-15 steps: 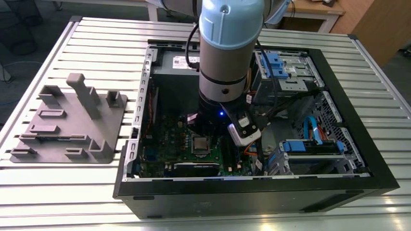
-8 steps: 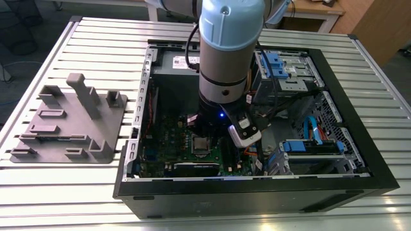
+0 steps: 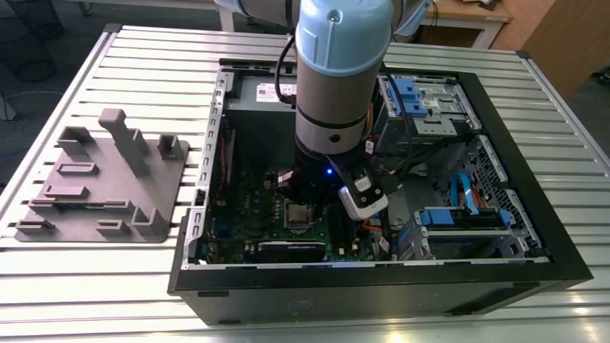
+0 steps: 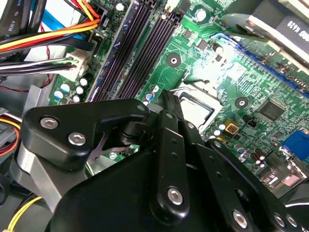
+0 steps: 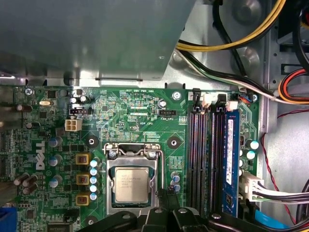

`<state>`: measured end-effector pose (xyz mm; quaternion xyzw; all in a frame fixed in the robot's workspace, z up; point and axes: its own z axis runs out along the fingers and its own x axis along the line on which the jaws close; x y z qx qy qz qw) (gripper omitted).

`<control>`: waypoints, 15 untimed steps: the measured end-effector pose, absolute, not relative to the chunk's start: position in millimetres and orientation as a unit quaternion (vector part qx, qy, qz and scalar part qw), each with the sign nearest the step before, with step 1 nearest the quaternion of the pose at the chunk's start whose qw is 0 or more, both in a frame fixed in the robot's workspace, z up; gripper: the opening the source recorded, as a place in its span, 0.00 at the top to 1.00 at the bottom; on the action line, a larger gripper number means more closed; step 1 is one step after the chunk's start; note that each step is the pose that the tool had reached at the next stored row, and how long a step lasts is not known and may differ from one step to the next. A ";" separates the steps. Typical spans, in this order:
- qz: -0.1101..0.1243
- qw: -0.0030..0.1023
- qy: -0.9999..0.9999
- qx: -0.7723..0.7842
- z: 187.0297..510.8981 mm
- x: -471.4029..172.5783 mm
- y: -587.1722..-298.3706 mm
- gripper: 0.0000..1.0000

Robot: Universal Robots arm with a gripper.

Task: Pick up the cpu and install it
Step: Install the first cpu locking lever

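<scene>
Inside the open computer case [image 3: 533, 264], we see the arm [image 3: 333, 86] reaching straight down over the green board [image 5: 135, 116]. The cpu [image 5: 131, 185] lies in its socket just beside the claw [image 5: 166, 212]; the claw is closed, with nothing in it.

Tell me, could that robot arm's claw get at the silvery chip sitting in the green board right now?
Probably yes. The cpu lies face up in its socket with nothing covering it, and the claw hangs just beside it inside the open computer case. Only the socket's thin metal frame borders it.

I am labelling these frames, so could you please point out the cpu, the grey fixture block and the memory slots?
silvery square cpu [image 5: 131, 185], first wrist view, metal top.
grey plastic fixture block [image 3: 105, 182], exterior view, flat base.
long black memory slots [image 5: 202, 159], first wrist view, mid-length.
</scene>
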<state>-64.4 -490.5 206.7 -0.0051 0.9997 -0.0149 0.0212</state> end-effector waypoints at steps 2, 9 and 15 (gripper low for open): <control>-0.016 0.021 1.000 -0.005 206.7 -64.5 -490.4 0.89; -0.018 0.021 1.000 -0.006 206.6 -64.7 -490.6 0.89; -0.019 0.021 1.000 -0.006 204.2 -64.8 -492.3 0.89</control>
